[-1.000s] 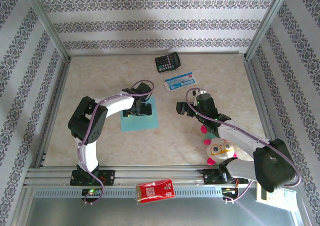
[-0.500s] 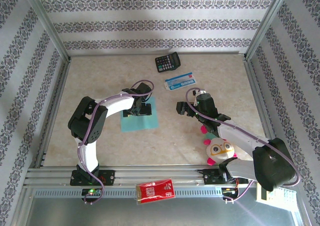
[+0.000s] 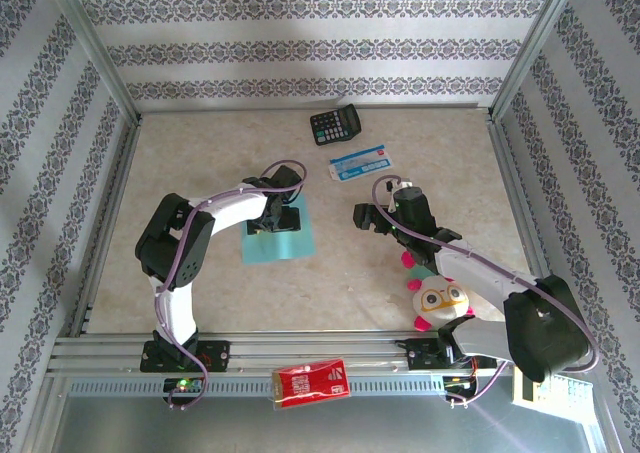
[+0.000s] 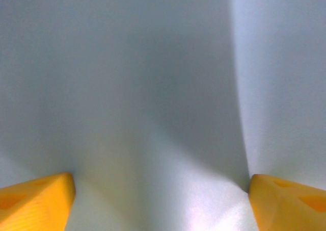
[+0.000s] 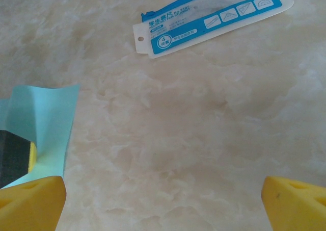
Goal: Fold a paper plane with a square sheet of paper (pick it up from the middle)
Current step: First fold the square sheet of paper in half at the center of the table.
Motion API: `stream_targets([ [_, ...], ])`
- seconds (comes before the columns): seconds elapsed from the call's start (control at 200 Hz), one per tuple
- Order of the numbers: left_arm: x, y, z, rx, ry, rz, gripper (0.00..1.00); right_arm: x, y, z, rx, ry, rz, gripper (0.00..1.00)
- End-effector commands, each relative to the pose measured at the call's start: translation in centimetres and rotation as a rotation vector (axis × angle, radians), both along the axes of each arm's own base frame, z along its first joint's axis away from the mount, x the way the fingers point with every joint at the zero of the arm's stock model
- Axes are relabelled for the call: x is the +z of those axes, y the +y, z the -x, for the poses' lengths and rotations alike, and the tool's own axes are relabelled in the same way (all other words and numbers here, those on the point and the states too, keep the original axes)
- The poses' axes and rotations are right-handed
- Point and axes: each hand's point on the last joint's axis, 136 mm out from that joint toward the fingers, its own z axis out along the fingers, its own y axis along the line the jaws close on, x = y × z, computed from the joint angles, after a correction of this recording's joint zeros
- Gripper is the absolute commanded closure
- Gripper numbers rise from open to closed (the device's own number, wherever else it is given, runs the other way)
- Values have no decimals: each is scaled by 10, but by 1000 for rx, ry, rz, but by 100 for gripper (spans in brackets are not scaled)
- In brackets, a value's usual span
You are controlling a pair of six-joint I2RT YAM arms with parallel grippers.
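Top external view shows you one square sheet of paper (image 3: 285,245) near the middle of the worktop (image 3: 200,163), with your left claw (image 3: 279,216) down on its far half. In the left wrist view its two yellow fingertips (image 4: 35,203) stand wide apart on the paper, gripping nothing. Your right claw (image 3: 367,220) hangs wide open and empty beside the sheet. One calculator (image 3: 335,125) and one card (image 3: 362,163) lie toward the far edge.

- I am looking into a lab test booth, not a home: bare metal frame posts (image 3: 95,48) hold up flat panels of striped wallpaper (image 3: 320,48).
- Two robot arms (image 3: 215,213) are bolted to a slotted rail (image 3: 300,351) at the near edge of the marble-look table (image 3: 200,153).
- A calculator (image 3: 334,125) and a plush owl (image 3: 440,301) lie loose on it.
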Motion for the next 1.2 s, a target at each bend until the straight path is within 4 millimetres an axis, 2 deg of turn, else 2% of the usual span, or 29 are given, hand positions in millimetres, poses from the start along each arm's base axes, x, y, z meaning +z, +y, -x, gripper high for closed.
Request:
stream_targets([
  [0.0, -11, -7, 10, -3, 45, 65, 17, -3, 0, -1, -9, 7, -21, 2],
  [0.205, 0, -23, 3, -24, 3, 144, 35, -4, -1, -1, -12, 12, -22, 2],
  [0.375, 18, -37, -2, -53, -49, 208, 42, -4, -1, -2, -11, 15, -25, 2],
  [0.495, 41, -56, -6, -99, -122, 321, 51, -4, -1, -2, -11, 15, -26, 2],
  [0.654, 72, -87, -2, -201, -176, 499, 62, -3, -5, -2, -22, 8, -23, 2],
  [0.794, 113, -120, 17, -324, -202, 742, 64, 2, -12, -3, -40, -5, -17, 2],
  [0.879, 133, -129, 34, -379, -202, 868, 64, 7, -22, -2, -66, -19, -6, 2],
  [1.004, 127, -129, 57, -406, -123, 936, 64, 12, -32, -1, -95, -44, -10, 2],
  [1.199, 94, -120, 66, -375, -19, 963, 59, 3, -24, -4, -66, -9, -16, 2],
])
